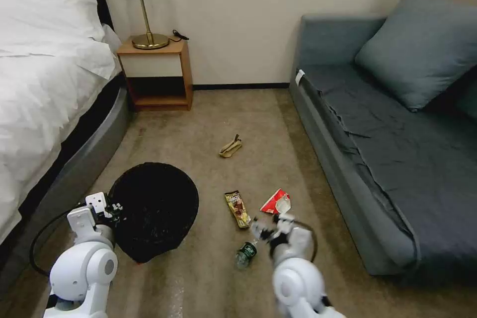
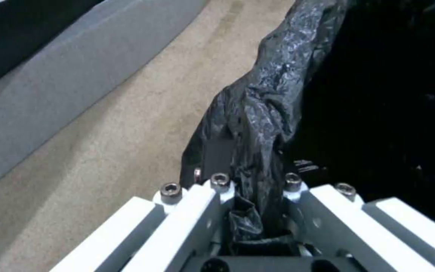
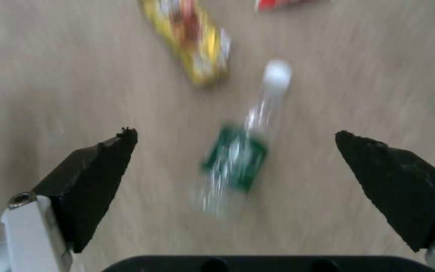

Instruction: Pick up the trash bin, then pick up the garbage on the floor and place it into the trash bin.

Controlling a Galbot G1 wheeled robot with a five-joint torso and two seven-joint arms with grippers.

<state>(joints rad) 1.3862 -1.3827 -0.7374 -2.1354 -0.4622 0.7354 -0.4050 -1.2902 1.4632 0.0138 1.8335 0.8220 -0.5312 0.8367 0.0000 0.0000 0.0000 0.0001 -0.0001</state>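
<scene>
**Operator:** What do you have nearest the base?

**Manual:** Your left gripper (image 2: pixel 258 211) is clamped on the trash bin (image 1: pixel 154 208) at its left rim, liner pinched between the fingers, so the mouth faces the litter. Your right gripper (image 3: pixel 235 151) hangs with fingers wide apart, straddling the clear bottle (image 3: pixel 238 151) lying on the carpet (image 1: pixel 198 278).

**Operator:** And farther out?

**Manual:** Just beyond the bottle lie the yellow-brown snack wrapper (image 1: pixel 238 208) and the red-and-white wrapper (image 1: pixel 276 202); the tan scrap (image 1: pixel 230 147) sits well apart, mid-floor. Your lane is bounded by the bed (image 1: pixel 44 109) on the left and the sofa (image 1: pixel 387 149) on the right; judge the bed edge the tighter margin.
</scene>
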